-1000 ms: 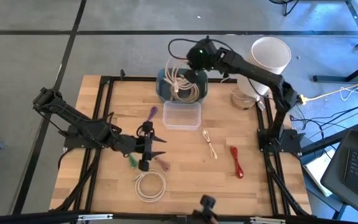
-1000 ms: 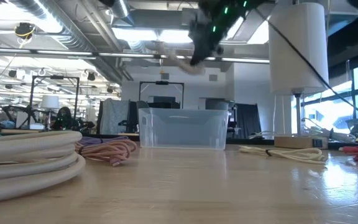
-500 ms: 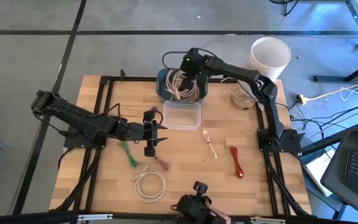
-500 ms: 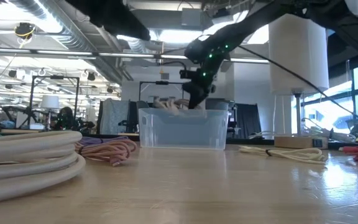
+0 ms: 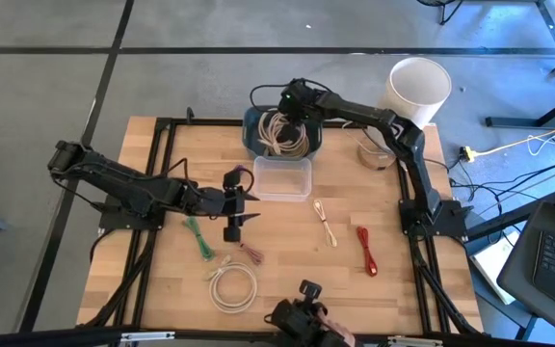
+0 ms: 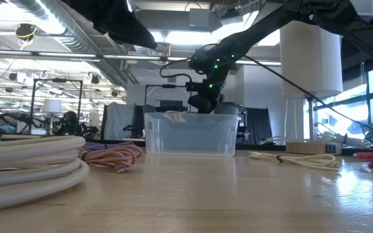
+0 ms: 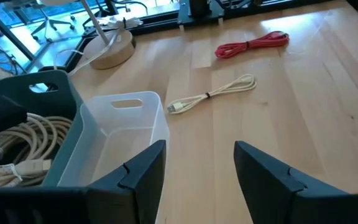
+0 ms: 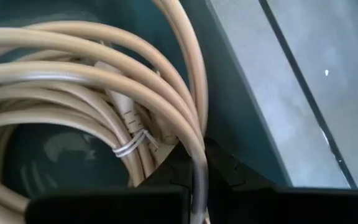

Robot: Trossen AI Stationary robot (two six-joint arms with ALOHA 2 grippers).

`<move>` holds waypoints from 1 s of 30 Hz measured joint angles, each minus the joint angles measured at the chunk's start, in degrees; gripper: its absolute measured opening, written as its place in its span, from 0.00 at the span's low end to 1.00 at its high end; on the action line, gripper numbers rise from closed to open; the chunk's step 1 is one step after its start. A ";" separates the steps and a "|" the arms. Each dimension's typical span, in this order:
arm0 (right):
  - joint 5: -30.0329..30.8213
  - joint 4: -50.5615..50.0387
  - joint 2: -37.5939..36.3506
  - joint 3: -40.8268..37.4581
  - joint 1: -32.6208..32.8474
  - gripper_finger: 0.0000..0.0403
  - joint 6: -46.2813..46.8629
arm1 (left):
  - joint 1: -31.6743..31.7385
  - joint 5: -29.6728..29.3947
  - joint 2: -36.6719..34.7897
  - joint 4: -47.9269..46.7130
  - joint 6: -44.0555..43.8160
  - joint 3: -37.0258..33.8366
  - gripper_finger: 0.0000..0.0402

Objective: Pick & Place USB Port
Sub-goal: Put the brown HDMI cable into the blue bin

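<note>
A wooden table (image 5: pixel 287 260) is seen from directly above, with a dark robot arm on each side. The right arm reaches across the far edge of the table, and the right gripper (image 5: pixel 293 104) sits down inside a dark blue bin (image 5: pixel 251 135) at the table's far middle. The bin holds a bundle of coiled cream USB cables (image 5: pixel 279 135). In the right wrist view the two dark fingers (image 8: pixel 222 171) are closed tight around one strand of the cream cables (image 8: pixel 92 81), deep within the bin's teal wall (image 8: pixel 241 106). Just in front of the blue bin stands a clear plastic container (image 5: pixel 282 178), touching or nearly touching it; the level view shows the clear container (image 6: pixel 190 134) with the right gripper (image 6: pixel 206 100) behind and above its rim. The left arm stretches over the left half of the table, and the left gripper (image 5: pixel 242 205) hovers beside the clear container with its fingers spread apart and holding nothing. In the left wrist view, the parted fingers (image 7: pixel 143 168) frame bare table. Loose on the table lie a green cable (image 5: pixel 198 237), a white coiled cable (image 5: pixel 232 286), a small cream cable (image 5: pixel 326 224) and a red cable (image 5: pixel 366 250). A white cup-shaped lamp (image 5: pixel 417 89) stands at the far right corner.
</note>
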 joint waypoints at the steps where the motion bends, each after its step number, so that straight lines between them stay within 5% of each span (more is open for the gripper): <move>1: -0.71 -0.47 0.00 0.00 -0.04 0.04 -0.02 | 0.00 0.26 0.00 0.00 0.00 0.00 0.46; 30: -1.19 -0.48 1.68 0.07 0.05 0.04 2.29 | -0.11 1.80 0.00 0.02 -1.05 0.00 0.46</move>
